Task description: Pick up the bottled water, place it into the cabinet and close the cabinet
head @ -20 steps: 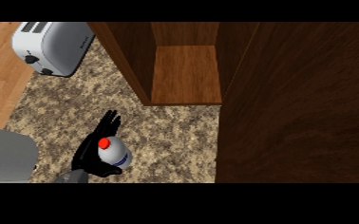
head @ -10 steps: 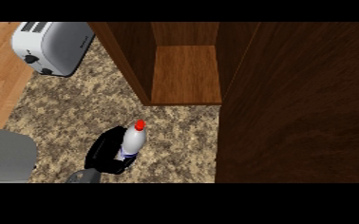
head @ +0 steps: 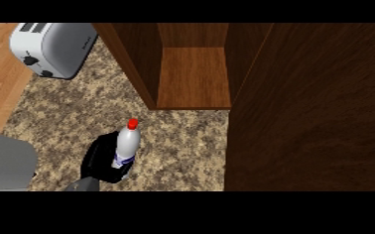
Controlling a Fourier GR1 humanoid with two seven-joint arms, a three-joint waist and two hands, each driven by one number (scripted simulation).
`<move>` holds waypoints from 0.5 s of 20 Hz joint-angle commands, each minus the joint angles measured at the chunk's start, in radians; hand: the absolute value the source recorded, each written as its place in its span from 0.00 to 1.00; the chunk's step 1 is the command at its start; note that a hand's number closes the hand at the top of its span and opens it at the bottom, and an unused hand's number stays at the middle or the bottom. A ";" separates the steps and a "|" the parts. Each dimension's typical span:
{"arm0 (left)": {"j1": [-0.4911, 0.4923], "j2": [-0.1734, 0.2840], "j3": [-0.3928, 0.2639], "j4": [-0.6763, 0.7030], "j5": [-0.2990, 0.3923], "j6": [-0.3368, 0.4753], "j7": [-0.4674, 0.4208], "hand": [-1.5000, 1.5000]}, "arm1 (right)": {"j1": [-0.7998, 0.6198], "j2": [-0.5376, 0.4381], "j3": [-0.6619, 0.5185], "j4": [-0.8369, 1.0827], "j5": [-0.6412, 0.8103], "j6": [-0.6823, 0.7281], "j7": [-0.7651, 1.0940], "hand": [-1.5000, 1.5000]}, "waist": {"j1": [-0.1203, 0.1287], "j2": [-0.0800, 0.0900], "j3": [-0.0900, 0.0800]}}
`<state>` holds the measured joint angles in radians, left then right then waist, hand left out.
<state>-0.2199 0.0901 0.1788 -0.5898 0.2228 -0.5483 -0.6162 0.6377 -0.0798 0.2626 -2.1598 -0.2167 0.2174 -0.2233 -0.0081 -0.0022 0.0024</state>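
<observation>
Now the robot hand (head: 102, 159) is wrapped around the lower body of the water bottle (head: 126, 146), whose red cap tips up and ahead toward the cabinet (head: 192, 79). Which arm it belongs to is hard to tell; it enters low on the left. Ahead and slightly right of the robot hand, the cabinet's shelf is open, its door (head: 304, 109) swung wide at the right. Leaning the bottle likely lines it up for sliding inside. A toaster (head: 53, 47) sits far ahead-left on the surface (head: 81, 114).
</observation>
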 commanded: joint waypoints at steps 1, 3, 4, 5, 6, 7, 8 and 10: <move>-0.037 0.053 0.104 0.093 0.067 -0.014 -0.092 1.00 | -0.009 0.013 0.031 -0.007 0.014 -0.013 0.015 0.00 | -0.006 0.007 -0.005; -0.024 0.050 0.100 0.043 0.088 -0.011 -0.056 1.00 | -0.014 0.009 0.025 -0.015 0.029 -0.034 0.035 0.00 | 0.002 0.002 -0.003; -0.041 0.028 0.103 0.093 0.086 -0.012 -0.095 1.00 | 0.018 -0.003 0.021 -0.005 -0.004 -0.002 0.003 0.00 | -0.004 0.003 -0.003; -0.030 0.028 0.114 0.041 0.115 -0.008 -0.066 1.00 | -0.007 0.010 0.029 -0.063 -0.010 -0.046 0.081 0.00 | 0.003 0.002 -0.003; 0.016 0.065 0.124 0.013 0.149 -0.086 -0.039 1.00 | 0.007 -0.011 -0.027 0.005 -0.026 -0.001 -0.011 0.00 | 0.005 0.000 -0.002; -0.058 0.044 0.131 -0.007 0.175 -0.019 0.050 1.00 | -0.061 0.020 0.007 0.061 0.005 -0.023 0.003 0.00 | 0.007 0.001 -0.002; -0.024 0.054 0.137 -0.021 0.191 -0.061 0.030 1.00 | 0.018 -0.017 0.006 -0.009 0.000 -0.001 -0.003 0.00 | 0.004 0.000 -0.002; -0.029 0.051 0.122 -0.062 0.206 -0.027 0.111 1.00 | -0.051 -0.016 -0.035 0.049 -0.021 0.004 -0.013 0.00 | 0.006 0.000 -0.002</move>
<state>-0.2503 0.1361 0.2909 -0.5895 0.3711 -0.5449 -0.5724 0.6166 -0.0855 0.2565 -2.1508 -0.2265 0.2066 -0.2111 -0.0049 -0.0009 0.0000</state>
